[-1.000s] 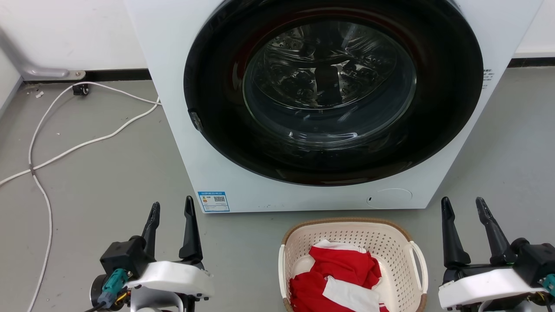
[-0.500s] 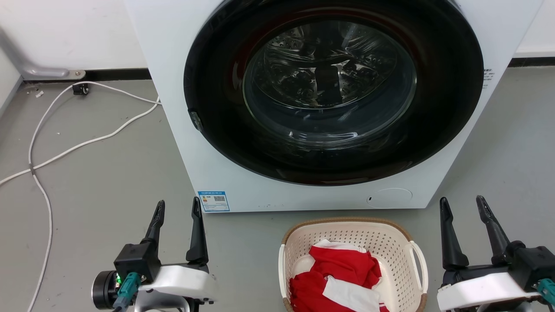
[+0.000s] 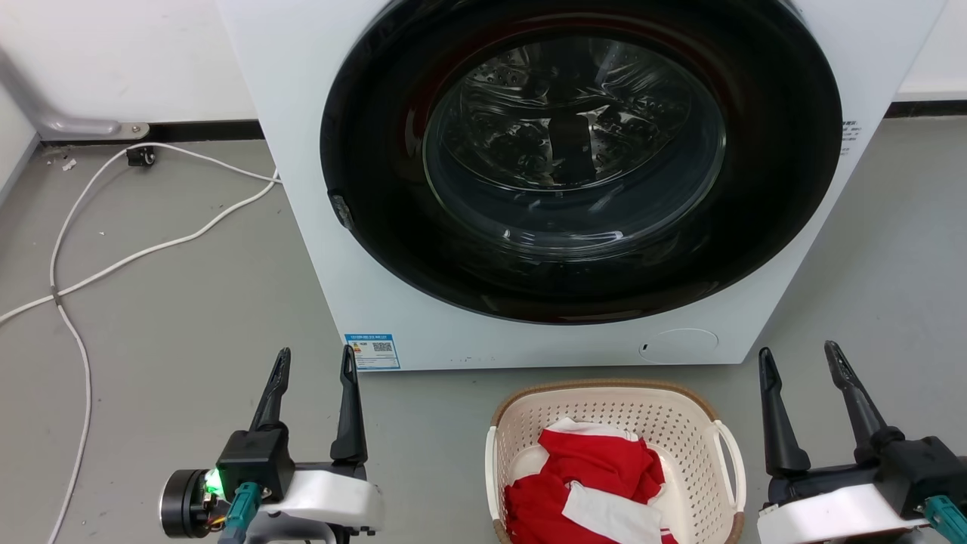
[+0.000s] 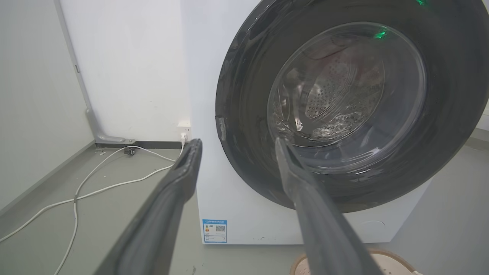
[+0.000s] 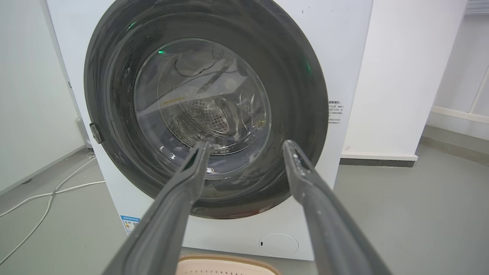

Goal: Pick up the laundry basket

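— Left tool [image 3: 316,351], fingers spread and gripping nothing, hovers above the grey floor [image 3: 189,302] at my lower left. Its tips point toward the washing machine [image 3: 302,113].

— And the other arm?

— Right tool [image 3: 797,349], equally splayed and empty, at my lower right. It is near the basket's white right handle [image 3: 731,465] but apart from it.

— Where does the basket stand?

— The laundry basket [image 3: 597,414] sits on the floor just in front of the washing machine, between my two arms and closer to the right one. A crumpled red-and-white garment [image 3: 589,468] lies inside.

— What do the wrist cameras give you?

— From the left wrist, the parted fingers [image 4: 183,179] frame the machine's dark round door [image 4: 244,95], and the basket's rim peeks in at the bottom edge. From the right wrist, the fingers [image 5: 305,179] point at the same door, the brown rim just below them. A white cable [image 3: 151,249] trails across the floor to the machine's left.
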Controlling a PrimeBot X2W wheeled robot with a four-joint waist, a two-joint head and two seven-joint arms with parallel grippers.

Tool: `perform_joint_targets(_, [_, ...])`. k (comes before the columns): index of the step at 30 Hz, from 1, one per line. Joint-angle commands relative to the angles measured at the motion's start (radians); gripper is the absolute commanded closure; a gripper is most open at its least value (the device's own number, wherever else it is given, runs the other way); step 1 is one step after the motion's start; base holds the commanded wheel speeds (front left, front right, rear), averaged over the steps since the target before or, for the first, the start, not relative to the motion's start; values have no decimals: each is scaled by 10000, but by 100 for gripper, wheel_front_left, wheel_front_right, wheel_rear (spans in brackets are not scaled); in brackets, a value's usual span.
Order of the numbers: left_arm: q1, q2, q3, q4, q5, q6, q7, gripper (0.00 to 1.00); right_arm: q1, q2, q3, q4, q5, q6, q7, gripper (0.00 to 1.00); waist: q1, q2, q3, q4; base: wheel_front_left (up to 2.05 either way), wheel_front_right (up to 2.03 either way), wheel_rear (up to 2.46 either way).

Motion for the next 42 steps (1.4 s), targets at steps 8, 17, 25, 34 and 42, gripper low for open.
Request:
perform_joint_targets(8, [156, 29, 16, -20, 242, 86, -131, 0, 157, -53, 67, -86, 82, -3, -117, 0, 0, 0, 22, 23, 0, 0, 0])
perform_joint_targets(17, [180, 29, 59, 52, 203, 71, -131, 0, 150, -51, 34, 23, 345, -3, -116, 0, 0, 0, 17, 38, 0, 0, 0])
perform_joint_targets(25, [182, 29, 70, 103, 214, 59, -131, 0, 152, -51, 75, 74, 371, -3, -116, 0, 0, 0, 0, 57, 0, 0, 0])
perform_joint_targets(34, [163, 29, 54, 133, 212, 54, -131, 0, 132, -52, 78, 97, 276, -3, -116, 0, 0, 0, 44, 40, 0, 0, 0])
perform_joint_targets(42, [-168, 26, -176, 387, 190, -94, -130, 0, -48, -52, -277, 210, -36, -5, -116, 0, 0, 0, 295, -48, 0, 0, 0])
